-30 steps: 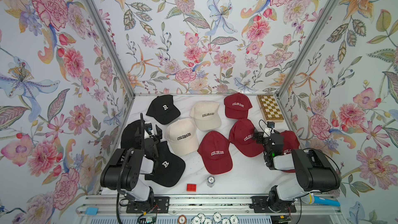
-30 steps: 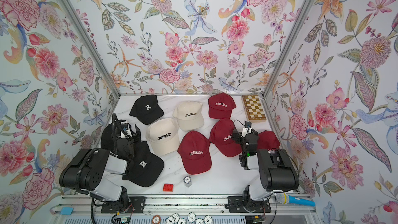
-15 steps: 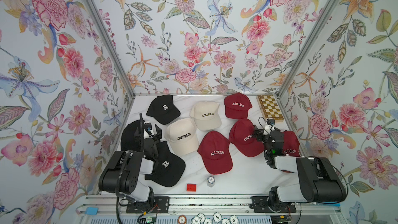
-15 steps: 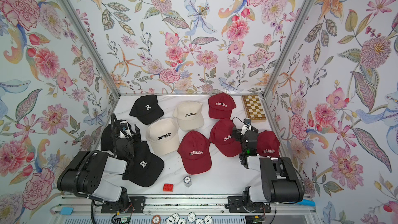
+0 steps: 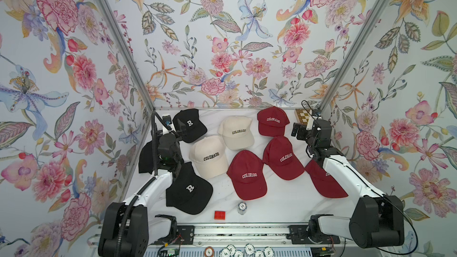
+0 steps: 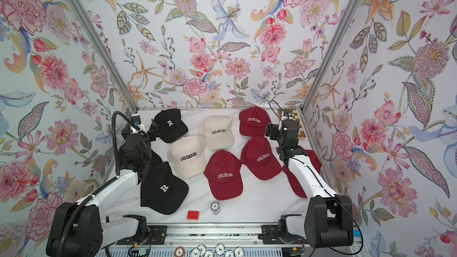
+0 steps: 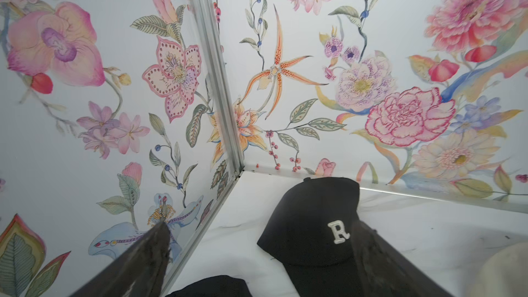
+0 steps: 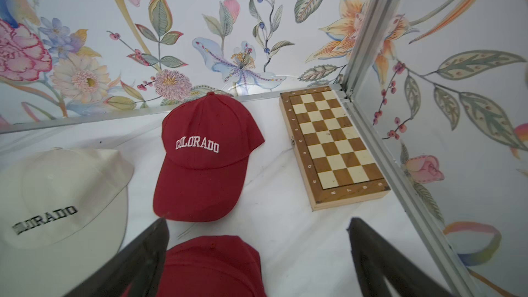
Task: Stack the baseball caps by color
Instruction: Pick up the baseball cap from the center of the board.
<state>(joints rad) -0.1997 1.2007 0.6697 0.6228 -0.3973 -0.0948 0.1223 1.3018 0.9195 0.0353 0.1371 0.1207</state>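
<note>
The baseball caps lie spread on the white table in both top views. Black "R" caps lie at the back left [image 5: 189,124], the front left [image 5: 189,189] and half hidden under my left arm [image 5: 146,156]. Two cream caps [image 5: 237,132] [image 5: 209,156] sit mid-table. Maroon caps lie at the back [image 5: 272,121], mid-right [image 5: 282,158], centre front [image 5: 247,174] and partly under my right arm [image 5: 324,181]. My left gripper [image 5: 173,132] [image 7: 258,224] hovers open beside the back black cap [image 7: 311,224]. My right gripper [image 5: 308,129] [image 8: 257,221] is open and empty, with a maroon cap [image 8: 205,161] ahead of it.
A wooden chessboard [image 5: 303,117] [image 8: 331,147] lies in the back right corner. A red block [image 5: 219,215] and a poker chip [image 5: 242,207] sit near the front edge. More chips [image 5: 247,249] lie on the front rail. Floral walls close three sides.
Both arms have unfolded and reached toward the back of the table, carrying the grippers away from the front edge. The jaws stay open and no cap has moved.
</note>
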